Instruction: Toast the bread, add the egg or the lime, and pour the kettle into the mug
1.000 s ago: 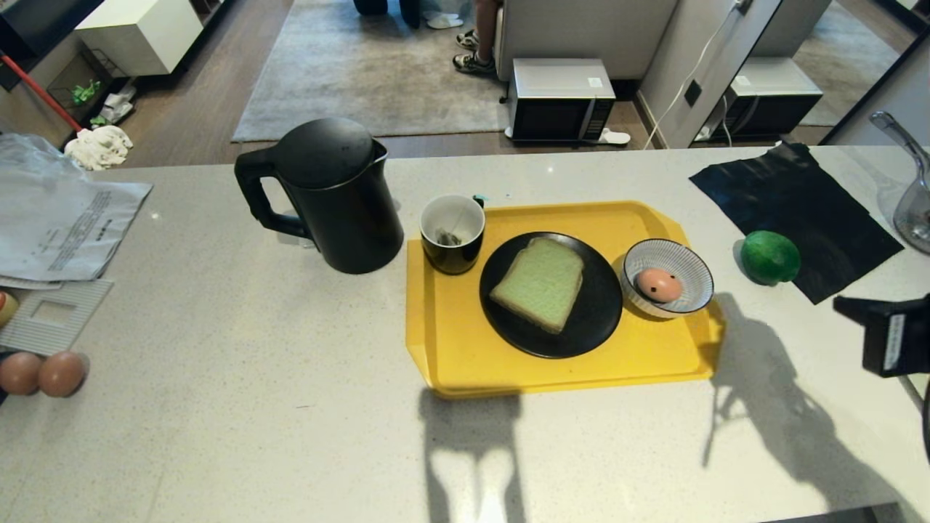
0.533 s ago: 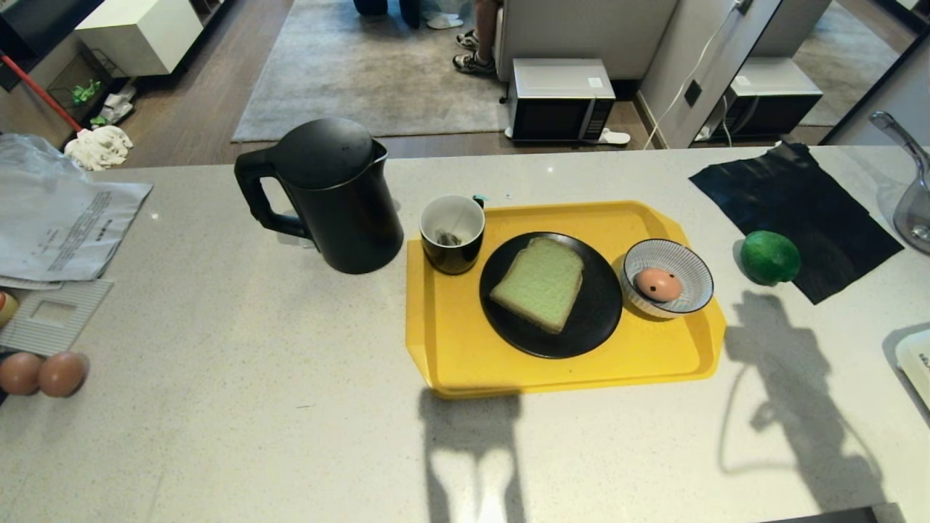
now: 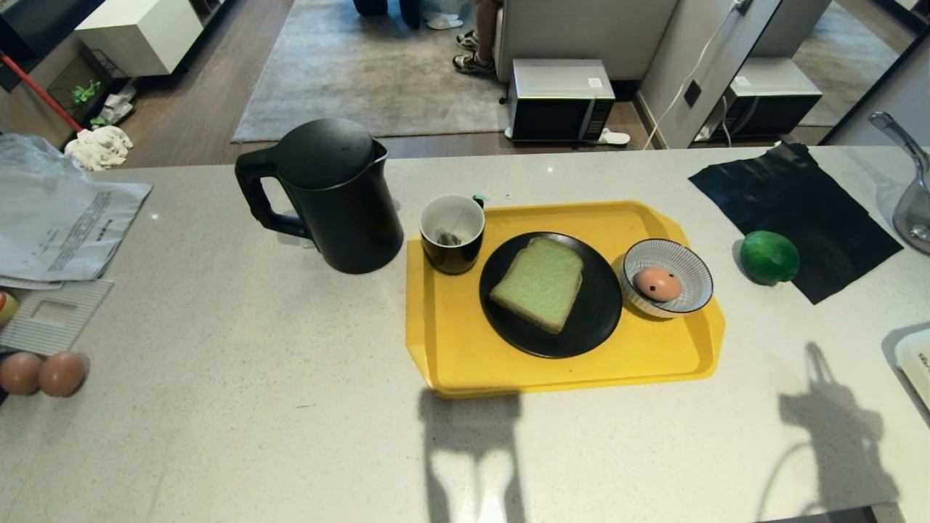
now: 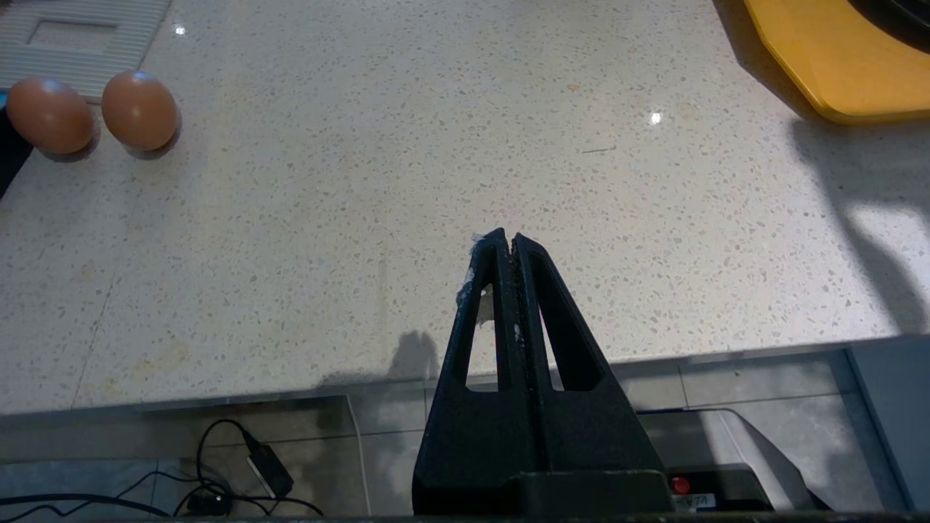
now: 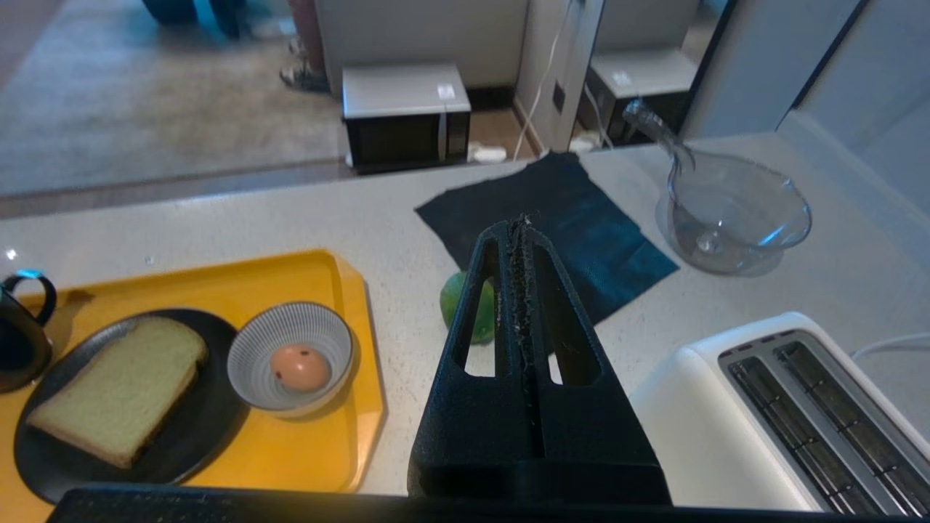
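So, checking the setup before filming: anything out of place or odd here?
Mostly tidy. The lime sits loose on the counter by a black sheet, off the yellow tray; two brown eggs lie unsecured near its left edge.

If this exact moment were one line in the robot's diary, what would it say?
bread: on black plate, untoasted | egg: in striped bowl | lime: on counter | left gripper, right gripper: shut, empty

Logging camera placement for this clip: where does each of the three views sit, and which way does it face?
Head: high, looking down at the kettle and yellow tray; no arm visible.
Left wrist: behind the shut left gripper, above the counter's near edge, facing two brown eggs.
Right wrist: behind the shut right gripper, facing lime and toaster.
Shared: tray.
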`<state>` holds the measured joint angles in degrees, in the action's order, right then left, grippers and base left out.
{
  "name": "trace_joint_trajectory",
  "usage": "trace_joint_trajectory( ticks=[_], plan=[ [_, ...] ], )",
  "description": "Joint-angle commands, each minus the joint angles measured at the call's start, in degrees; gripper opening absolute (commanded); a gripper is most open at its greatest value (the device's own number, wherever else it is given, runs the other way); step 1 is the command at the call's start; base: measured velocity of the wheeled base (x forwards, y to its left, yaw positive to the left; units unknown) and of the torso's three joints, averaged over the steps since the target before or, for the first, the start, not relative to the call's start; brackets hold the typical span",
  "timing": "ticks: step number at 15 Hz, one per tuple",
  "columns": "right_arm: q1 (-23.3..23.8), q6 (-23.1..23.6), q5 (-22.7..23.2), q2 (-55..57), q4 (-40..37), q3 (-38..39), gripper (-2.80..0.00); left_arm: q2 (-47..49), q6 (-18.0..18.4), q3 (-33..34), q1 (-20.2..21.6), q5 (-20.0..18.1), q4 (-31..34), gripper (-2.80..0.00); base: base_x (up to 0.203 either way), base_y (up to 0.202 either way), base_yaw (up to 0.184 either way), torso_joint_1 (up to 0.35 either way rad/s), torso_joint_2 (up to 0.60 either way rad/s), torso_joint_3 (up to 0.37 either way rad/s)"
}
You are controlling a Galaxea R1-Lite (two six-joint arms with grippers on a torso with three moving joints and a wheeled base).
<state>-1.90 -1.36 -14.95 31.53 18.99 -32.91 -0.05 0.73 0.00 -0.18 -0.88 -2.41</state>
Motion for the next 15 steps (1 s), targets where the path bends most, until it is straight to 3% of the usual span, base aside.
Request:
trace_joint_trajectory(
  ticks=[1, 6, 9, 12, 15],
  plan=[
    [-0.98, 0.64, -0.01, -7.38, 1.75, 5.45, -2.80, -0.13, -0.03, 0.97, 0.01, 0.00, -0.05, -2.80, 0.000, 0.000, 0.000, 0.000, 0.00, 0.000],
    [-2.47, 3.62, 1.67, -15.87, 2.81, 17.23, -2.80, -0.13, -0.01, 0.97, 0.01, 0.00, -0.05, -2.80, 0.000, 0.000, 0.000, 0.000, 0.00, 0.000],
    [-2.42, 4.93, 3.73, -16.12, 8.75, 24.38, -2.80, -0.13, -0.01, 0.97, 0.01, 0.00, -0.05, -2.80, 0.000, 0.000, 0.000, 0.000, 0.00, 0.000],
    [1.16, 5.41, 8.26, -19.56, 11.44, 31.03, -2.80, -0.13, -0.01, 0.97, 0.01, 0.00, -0.05, -2.80, 0.000, 0.000, 0.000, 0.000, 0.00, 0.000],
    [1.86, 5.52, 10.19, -25.13, 4.69, 32.94, -2.80, -0.13, -0.03, 0.97, 0.01, 0.00, -0.05, -2.80, 0.000, 0.000, 0.000, 0.000, 0.00, 0.000]
  ],
)
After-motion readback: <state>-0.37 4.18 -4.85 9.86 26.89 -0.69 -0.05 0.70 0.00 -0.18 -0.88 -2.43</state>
